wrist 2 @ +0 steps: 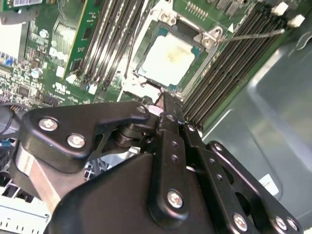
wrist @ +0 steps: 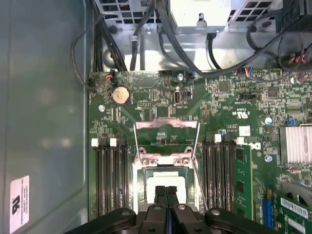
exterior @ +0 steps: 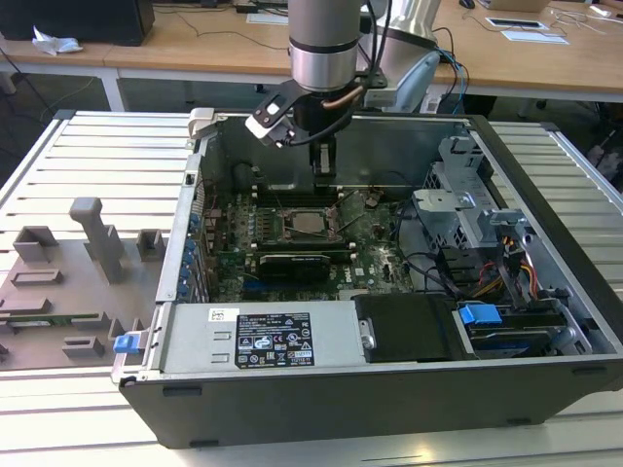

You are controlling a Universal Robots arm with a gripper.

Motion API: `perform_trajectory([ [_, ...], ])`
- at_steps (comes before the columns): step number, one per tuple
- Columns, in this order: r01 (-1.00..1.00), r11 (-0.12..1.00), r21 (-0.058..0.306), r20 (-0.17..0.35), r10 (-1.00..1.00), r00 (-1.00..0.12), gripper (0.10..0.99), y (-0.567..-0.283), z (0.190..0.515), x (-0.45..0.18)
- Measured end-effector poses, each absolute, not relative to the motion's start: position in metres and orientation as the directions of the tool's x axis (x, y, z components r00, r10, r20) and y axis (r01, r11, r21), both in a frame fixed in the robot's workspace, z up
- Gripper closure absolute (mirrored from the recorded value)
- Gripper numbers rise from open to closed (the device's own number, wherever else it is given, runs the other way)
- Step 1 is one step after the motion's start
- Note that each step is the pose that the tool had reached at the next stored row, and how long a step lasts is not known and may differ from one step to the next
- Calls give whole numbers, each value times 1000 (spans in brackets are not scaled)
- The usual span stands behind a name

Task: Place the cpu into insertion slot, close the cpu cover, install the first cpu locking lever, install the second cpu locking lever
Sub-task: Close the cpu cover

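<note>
cpu (wrist 2: 170, 58): seated in the insertion slot (wrist: 140, 187).
cpu cover (wrist: 165, 125): tipped back, clearing it.
gripper (wrist: 166, 189): jaws closed and empty; we judge it is set for pushing.

— Is the cpu (wrist 2: 168, 58) in?
— Yes. It lies flat in the slot (wrist: 140, 185), pale silvery top up, with a yellowish smear in the middle.
— And the cover (wrist: 165, 125)?
— Open. The thin metal frame is tipped back on its hinge beyond the slot, with green board showing through its window.
</note>
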State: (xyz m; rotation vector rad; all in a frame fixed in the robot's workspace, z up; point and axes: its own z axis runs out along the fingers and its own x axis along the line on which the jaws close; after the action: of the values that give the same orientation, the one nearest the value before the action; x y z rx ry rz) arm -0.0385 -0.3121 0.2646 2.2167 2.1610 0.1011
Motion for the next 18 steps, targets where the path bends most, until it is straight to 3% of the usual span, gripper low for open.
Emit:
perform_trajectory([
  [6,997,-26,77,15,1000,25,980,-312,288,-38],
  [18,997,-26,77,14,1000,25,980,-312,289,-15],
])
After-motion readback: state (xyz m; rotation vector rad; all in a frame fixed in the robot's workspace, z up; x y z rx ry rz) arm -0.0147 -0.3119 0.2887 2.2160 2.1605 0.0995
